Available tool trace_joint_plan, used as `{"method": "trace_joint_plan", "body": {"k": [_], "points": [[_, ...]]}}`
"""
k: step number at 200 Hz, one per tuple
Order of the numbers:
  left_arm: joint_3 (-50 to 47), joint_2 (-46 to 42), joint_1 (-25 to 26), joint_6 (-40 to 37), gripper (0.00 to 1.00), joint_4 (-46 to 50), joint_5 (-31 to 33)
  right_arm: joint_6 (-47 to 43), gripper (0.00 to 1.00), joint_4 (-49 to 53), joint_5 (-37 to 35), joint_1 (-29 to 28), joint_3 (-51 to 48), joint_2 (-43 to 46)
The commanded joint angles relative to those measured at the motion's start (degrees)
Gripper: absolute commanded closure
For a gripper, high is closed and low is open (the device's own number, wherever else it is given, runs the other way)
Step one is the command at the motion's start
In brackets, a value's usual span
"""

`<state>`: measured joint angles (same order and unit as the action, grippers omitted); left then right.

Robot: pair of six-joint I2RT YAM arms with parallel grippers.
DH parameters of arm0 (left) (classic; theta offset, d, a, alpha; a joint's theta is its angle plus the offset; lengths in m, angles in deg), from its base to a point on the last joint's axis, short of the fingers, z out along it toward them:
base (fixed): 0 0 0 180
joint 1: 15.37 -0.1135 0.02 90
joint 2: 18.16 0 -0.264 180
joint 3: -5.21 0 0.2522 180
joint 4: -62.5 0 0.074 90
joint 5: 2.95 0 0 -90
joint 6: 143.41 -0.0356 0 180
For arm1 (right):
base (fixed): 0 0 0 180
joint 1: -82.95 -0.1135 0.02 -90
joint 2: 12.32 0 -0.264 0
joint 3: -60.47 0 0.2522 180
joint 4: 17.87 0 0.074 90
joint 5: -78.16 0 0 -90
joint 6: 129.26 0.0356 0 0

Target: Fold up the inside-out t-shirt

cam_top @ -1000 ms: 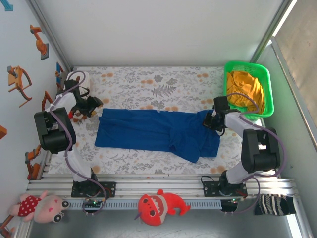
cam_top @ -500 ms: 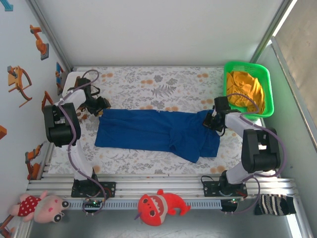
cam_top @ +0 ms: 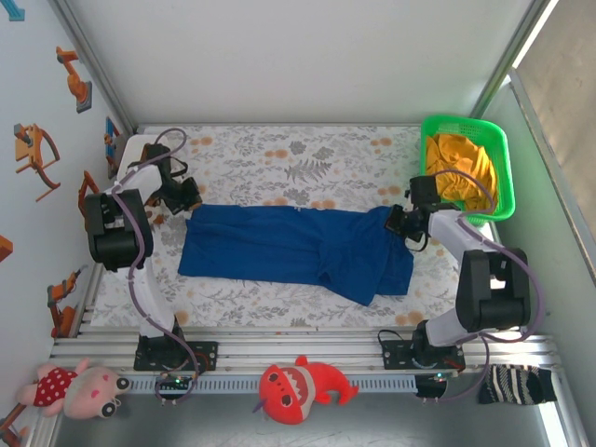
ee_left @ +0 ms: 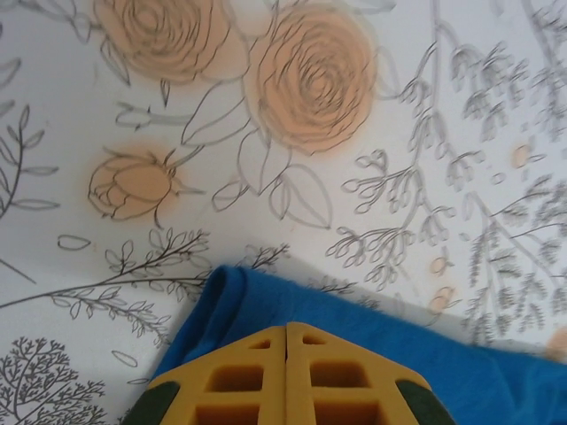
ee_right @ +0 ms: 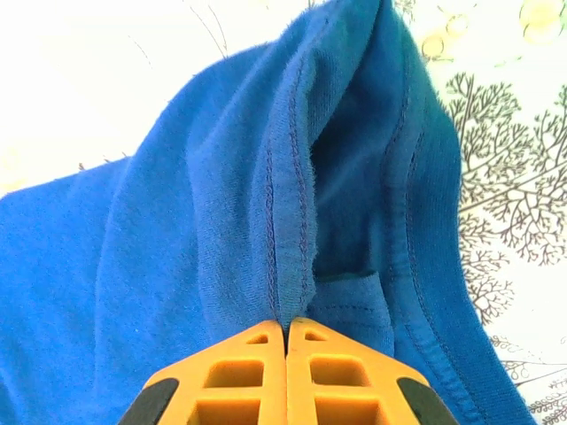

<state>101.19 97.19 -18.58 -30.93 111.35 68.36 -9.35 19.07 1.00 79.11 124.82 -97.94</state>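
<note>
Left claw (ee_left: 285,329) newly closed from half-open onto the inside-out t-shirt (ee_left: 425,354) corner; right claw (ee_right: 286,324) tight on its seam.

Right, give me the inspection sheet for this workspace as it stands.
Surface: floral-print table cover, lying flat.
Job's things: royal-blue cloth t-shirt spread lengthwise across the cover, its right end rumpled.
Clutter: green plastic basket at the far right, holding an orange-yellow garment; red plush shark, pink plush doll and striped black-and-white cloth along the near ledge.
Claws: left claw shut on the t-shirt's far left corner; right claw shut on a seamed fold at its right end.
Cables: grey-purple cables loop along both arms.
Surroundings: white enclosure walls; cartoon stickers on the left wall.
</note>
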Motion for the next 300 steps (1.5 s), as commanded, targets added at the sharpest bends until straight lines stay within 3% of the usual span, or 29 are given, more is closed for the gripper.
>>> {"method": "trace_joint_plan", "body": {"k": [1,50,68,77,92,121,185,218,254,300], "points": [[1.28,-2.95,-1.51,2.66,1.0,-1.59,-4.01,-0.28,1.0,0.38,0.25,0.97,2.91,2.31],[2.77,-2.6,-2.95,4.12,1.0,-2.34,-6.06,0.19,1.0,0.46,0.59,2.08,5.19,1.66],[2.08,-2.23,-2.61,3.07,0.7,-1.18,-4.57,0.18,1.0,0.22,0.69,2.05,4.77,1.01],[1.09,-2.32,-2.23,2.26,0.62,-1.12,-3.23,0.18,1.0,0.01,0.69,2.01,4.41,0.74],[-0.2,-2.19,-1.6,0.87,0.55,-0.82,-1.24,0.39,1.0,-0.51,0.81,2.06,3.7,0.55],[-1.3,-1.15,-0.62,-1.25,0.54,-0.46,2.15,0.57,1.0,-1.03,0.89,2.06,2.75,0.74],[-1.79,1.26,1.75,-2.88,0.59,-1.16,4.19,0.67,1.0,-1.25,1.05,2.17,2.54,0.37],[-1.91,1.46,2.32,-2.8,1.0,-2.43,3.18,0.57,1.0,-1.21,1.05,2.25,2.92,0.07],[-0.1,0.89,1.63,-2.05,1.0,-2.89,0.57,0.91,1.0,-1.16,1.9,3.54,3.98,-0.29],[1.28,0.0,-1.59,4.44,1.0,-7.66,-6.54,1.29,1.0,-0.78,2.8,5.66,6.36,-0.46]]}}
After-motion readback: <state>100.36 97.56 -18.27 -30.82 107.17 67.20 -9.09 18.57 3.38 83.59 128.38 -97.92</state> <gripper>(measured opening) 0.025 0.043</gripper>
